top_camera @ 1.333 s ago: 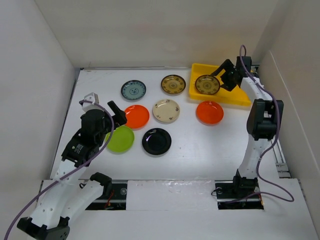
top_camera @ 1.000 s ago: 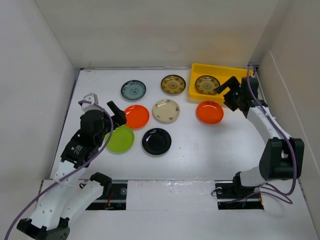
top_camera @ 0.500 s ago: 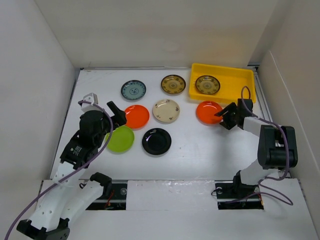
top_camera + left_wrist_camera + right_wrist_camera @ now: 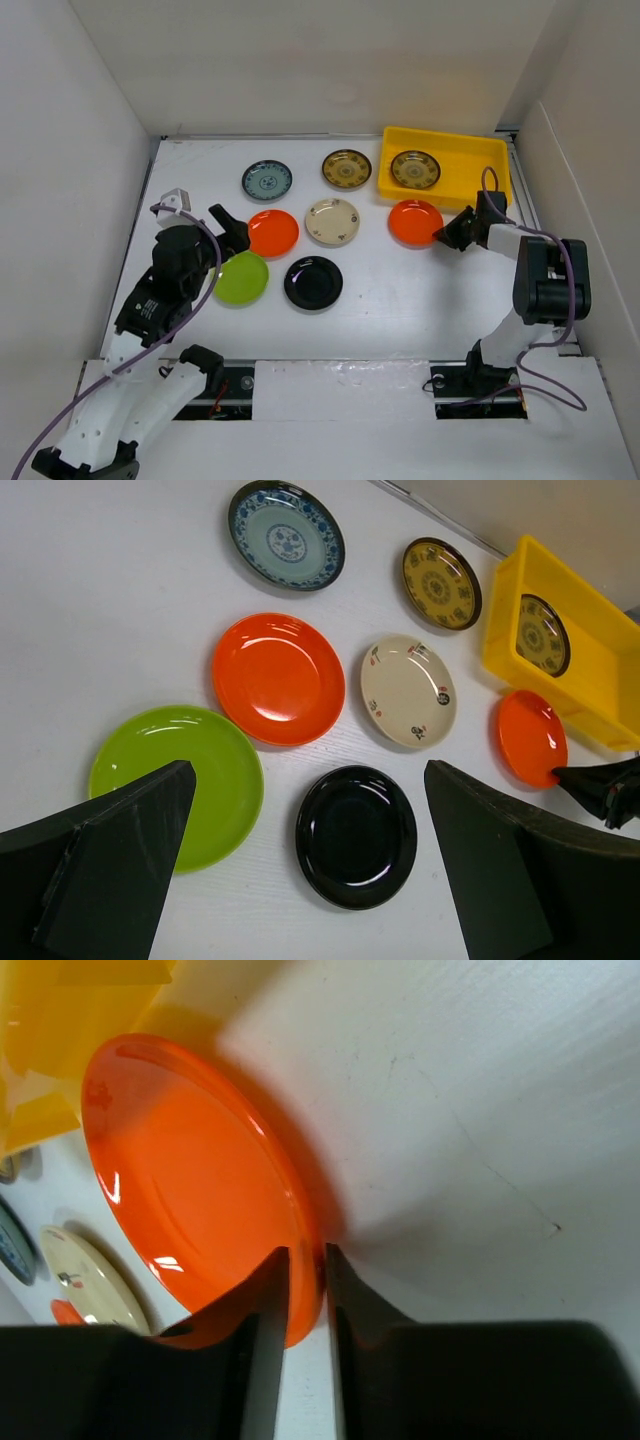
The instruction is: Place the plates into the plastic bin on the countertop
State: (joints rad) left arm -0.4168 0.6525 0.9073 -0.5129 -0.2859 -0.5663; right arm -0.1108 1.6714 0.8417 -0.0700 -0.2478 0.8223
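Observation:
One gold-brown plate [image 4: 415,169] lies in the yellow plastic bin [image 4: 470,160] at the back right of the white countertop [image 4: 400,300]. Just in front of the bin sits an orange plate [image 4: 416,222] [image 4: 190,1160]; my right gripper [image 4: 442,236] [image 4: 305,1255] is low at its right edge, shut on its rim with one finger inside and one outside. On the countertop lie teal [image 4: 267,180], gold-brown [image 4: 347,168], cream [image 4: 332,221], orange [image 4: 273,232], lime green [image 4: 241,278] and black [image 4: 313,283] plates. My left gripper [image 4: 225,225] [image 4: 308,770] hovers open near the lime plate.
White walls close in the countertop on the left, back and right. The bin [image 4: 60,1020] stands against the back right corner, right beside the held plate. The arm bases sit at the near edge.
My right gripper left the bin, dropped to the orange plate in front of it and closed on its rim, nudging the plate slightly. The left arm barely shifted.

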